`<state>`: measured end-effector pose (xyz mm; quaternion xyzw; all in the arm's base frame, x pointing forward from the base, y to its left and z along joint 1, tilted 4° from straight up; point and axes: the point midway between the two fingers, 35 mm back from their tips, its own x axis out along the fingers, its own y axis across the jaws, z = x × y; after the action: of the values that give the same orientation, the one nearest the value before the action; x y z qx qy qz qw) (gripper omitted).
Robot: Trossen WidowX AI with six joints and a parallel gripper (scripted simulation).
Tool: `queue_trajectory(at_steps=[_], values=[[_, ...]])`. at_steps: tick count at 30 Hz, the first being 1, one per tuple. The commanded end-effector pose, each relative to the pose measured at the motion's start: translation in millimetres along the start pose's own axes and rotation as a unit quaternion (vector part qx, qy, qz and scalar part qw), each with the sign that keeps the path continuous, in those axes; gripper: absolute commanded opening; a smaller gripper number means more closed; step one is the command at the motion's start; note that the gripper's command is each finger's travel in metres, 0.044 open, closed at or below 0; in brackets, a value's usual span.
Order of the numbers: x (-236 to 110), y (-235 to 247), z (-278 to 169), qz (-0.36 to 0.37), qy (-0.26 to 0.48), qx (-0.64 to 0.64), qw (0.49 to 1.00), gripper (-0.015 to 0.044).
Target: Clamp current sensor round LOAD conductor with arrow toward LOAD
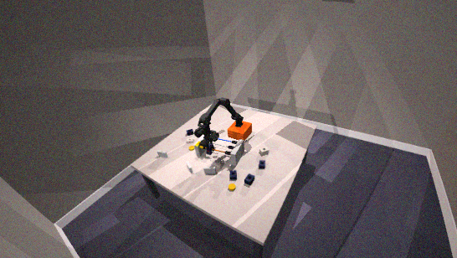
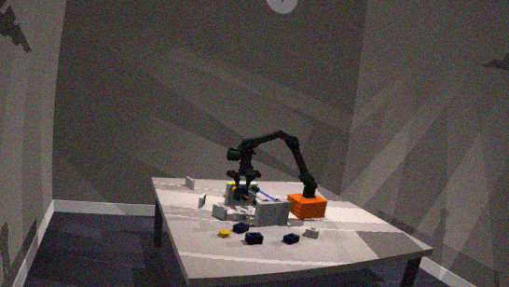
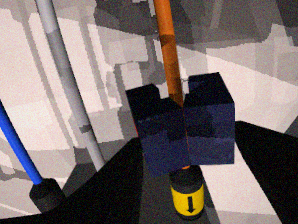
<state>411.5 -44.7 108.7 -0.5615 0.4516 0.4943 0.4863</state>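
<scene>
In the wrist view the dark blue split-core sensor [image 3: 186,125] sits round the orange conductor [image 3: 165,30], its two halves close together with a narrow seam between them. My gripper [image 3: 186,136] [image 1: 206,144] [image 2: 243,186] is shut on the sensor, with a black finger on each side. Just below it the conductor ends in a yellow cap [image 3: 186,199] with a black arrow. I cannot see an arrow on the sensor itself.
A grey conductor [image 3: 60,63] and a blue conductor [image 3: 16,145] run beside the orange one. A grey fixture block [image 1: 237,154] [image 2: 271,213] holds their far ends. The arm stands on an orange base [image 1: 239,131] [image 2: 307,205]. Dark blue blocks [image 1: 249,178] [image 2: 254,238] and a yellow disc [image 1: 231,187] [image 2: 224,233] lie near the front.
</scene>
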Motion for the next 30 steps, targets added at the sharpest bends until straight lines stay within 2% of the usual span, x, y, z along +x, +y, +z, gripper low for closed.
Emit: queue_trajectory(at_steps=[1, 26, 30], values=[[-0.6, 0.0, 0.0, 0.000, 0.000, 0.000, 1.000, 0.0000], [-0.6, 0.0, 0.0, 0.000, 0.000, 0.000, 1.000, 0.0000], [-0.6, 0.0, 0.0, 0.000, 0.000, 0.000, 1.000, 0.0105]])
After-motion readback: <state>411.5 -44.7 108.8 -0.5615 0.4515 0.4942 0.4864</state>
